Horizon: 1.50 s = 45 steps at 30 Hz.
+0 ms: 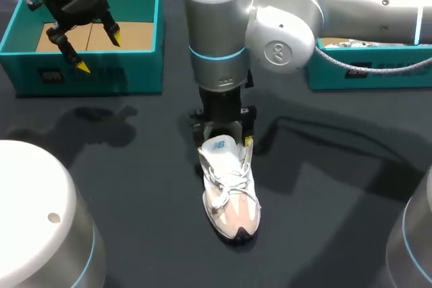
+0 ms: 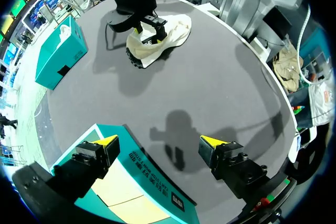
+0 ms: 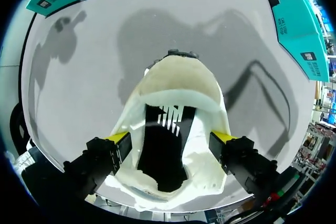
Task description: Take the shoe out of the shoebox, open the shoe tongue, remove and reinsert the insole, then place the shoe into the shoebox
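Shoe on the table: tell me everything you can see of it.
The shoe is a white lace-up sneaker with a mesh-like upper, pinkish toe panels, white laces and a dark outsole. It stands on its sole on the dark table, toe pointing away from the right gripper, which clamps the collar from both sides at the heel end. The opening shows a dark inside with a white mark.
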{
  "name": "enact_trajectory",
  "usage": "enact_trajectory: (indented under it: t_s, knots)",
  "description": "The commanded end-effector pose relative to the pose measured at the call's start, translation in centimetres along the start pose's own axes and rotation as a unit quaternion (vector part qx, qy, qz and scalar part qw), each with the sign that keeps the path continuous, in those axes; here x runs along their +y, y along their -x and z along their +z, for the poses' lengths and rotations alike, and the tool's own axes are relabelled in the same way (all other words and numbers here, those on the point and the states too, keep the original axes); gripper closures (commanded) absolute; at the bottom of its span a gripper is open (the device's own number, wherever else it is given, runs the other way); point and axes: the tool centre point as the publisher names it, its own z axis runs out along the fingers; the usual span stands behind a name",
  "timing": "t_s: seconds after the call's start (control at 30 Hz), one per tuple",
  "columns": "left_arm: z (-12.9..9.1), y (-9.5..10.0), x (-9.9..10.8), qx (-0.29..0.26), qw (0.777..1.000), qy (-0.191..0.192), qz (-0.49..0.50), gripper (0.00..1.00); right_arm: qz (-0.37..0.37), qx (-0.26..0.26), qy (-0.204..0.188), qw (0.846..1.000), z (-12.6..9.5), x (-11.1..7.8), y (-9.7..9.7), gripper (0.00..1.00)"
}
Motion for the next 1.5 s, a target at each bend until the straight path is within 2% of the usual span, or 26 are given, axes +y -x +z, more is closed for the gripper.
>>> enact_trajectory:
  t_s: [0.03, 0.13, 0.4, 0.57, 0.63, 0.7, 0.73, 0.83, 0.93, 1.07, 1.3, 1.5]
  knots:
    - [0.0, 0.0, 0.0, 0.001, 1.0, 0.001, 0.0, 0.0, -0.006, 0.008, 0.01, 1.0, 1.2, 0.5, -0.1, 0.0]
    - [0.0, 0.0, 0.0, 0.001, 1.0, 0.001, 0.0, 0.0, -0.016, 0.02, 0.012, 1.0, 1.2, 0.9, -0.1, 0.0]
    - [0.0, 0.0, 0.0, 0.001, 1.0, 0.001, 0.0, 0.0, 0.013, 0.004, 0.025, 1.0, 0.8, 1.0, 0.6, 0.0]
    - [0.0, 0.0, 0.0, 0.001, 1.0, 0.001, 0.0, 0.0, 0.026, -0.003, 0.04, 0.999, 0.4, 0.8, 0.7, 0.08]
    - [0.0, 0.0, 0.0, 0.001, 1.0, 0.001, 0.0, 0.0, 0.031, -0.008, 0.046, 0.998, 0.2, 0.8, 0.7, 0.14]
    - [0.0, 0.0, 0.0, 0.001, 1.0, 0.001, 0.0, 0.0, 0.034, -0.01, 0.052, 0.998, 0.1, 0.8, 0.7, 0.36]
    - [0.0, 0.0, 0.0, 0.001, 1.0, 0.001, 0.0, 0.0, 0.034, -0.01, 0.053, 0.998, 0.1, 0.8, 0.7, 0.42]
    - [0.0, 0.0, 0.0, 0.001, 1.0, 0.001, 0.0, 0.0, 0.038, -0.013, 0.06, 0.997, 0.0, 0.8, 0.8, 0.47]
    - [0.0, 0.0, 0.0, 0.001, 1.0, 0.001, 0.0, 0.0, 0.042, -0.015, 0.065, 0.997, -0.2, 0.8, 0.8, 0.45]
    - [0.0, 0.0, 0.0, 0.001, 1.0, 0.001, 0.0, 0.0, 0.037, -0.014, 0.067, 0.997, -0.6, 0.8, 0.8, 0.32]
    - [0.0, 0.0, 0.0, 0.001, 1.0, 0.001, 0.0, 0.0, 0.02, -0.014, 0.073, 0.997, -1.5, 0.9, 0.4, 0.23]
    - [0.0, 0.0, 0.0, 0.001, 1.0, 0.001, 0.0, 0.0, 0.014, -0.004, 0.055, 0.998, -1.2, 1.2, 0.6, 0.16]
